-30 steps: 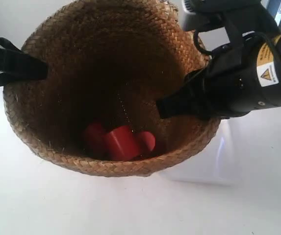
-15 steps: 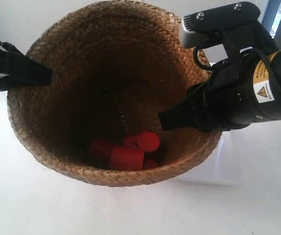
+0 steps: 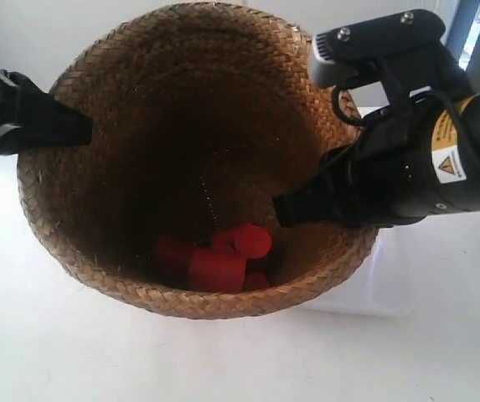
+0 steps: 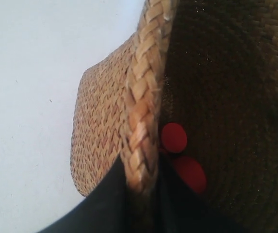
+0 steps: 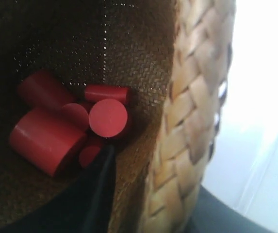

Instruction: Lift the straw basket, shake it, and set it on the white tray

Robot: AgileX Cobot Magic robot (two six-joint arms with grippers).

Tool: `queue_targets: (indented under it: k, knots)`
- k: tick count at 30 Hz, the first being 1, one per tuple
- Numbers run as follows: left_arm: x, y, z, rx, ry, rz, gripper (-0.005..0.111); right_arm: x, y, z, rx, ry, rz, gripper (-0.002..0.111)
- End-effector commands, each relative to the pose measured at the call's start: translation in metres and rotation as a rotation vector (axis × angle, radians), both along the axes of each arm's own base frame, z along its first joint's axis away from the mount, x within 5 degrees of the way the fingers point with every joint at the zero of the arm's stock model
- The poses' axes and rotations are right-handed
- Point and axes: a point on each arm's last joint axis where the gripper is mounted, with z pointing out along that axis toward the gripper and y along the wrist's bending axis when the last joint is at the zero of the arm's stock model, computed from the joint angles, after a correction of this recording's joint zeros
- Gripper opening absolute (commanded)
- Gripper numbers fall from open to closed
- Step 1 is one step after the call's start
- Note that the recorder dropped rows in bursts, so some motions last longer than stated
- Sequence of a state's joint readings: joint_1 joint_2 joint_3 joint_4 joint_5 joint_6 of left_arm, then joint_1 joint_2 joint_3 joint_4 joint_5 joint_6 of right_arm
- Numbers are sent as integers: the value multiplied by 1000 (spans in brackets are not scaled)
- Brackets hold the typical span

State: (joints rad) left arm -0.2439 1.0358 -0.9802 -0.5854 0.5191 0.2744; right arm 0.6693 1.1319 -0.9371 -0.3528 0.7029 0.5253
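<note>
— The white table [image 3: 47, 352] is bright, almost washed out, in all three views.
— And the inside of the straw basket [image 3: 97, 209] is dim. Its weave looks soft in the close wrist views, and glare bleaches one side of the right wrist view.

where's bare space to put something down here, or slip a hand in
Bare table runs along the exterior view's bottom, below the basket, and up that view's left edge. The tray part showing at the basket's lower right looks bare. Crowded: the rim, clamped by the left gripper and right gripper, and the basket's bottom, piled with red cylinders.
</note>
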Motion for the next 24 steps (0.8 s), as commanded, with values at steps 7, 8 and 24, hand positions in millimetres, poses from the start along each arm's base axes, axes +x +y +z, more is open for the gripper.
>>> queue_targets:
  k: [7,8,24]
  knots:
    - [-13,1,57,-36,-196,-35,0,-3,-9,48,1,-182,17,0]
    - [-25,4,82,-51,-278,-44,0,-10,-16,78,50,-248,7,0]
    - [-4,5,27,43,-109,7,0,12,-6,57,-3,-160,-10,0]
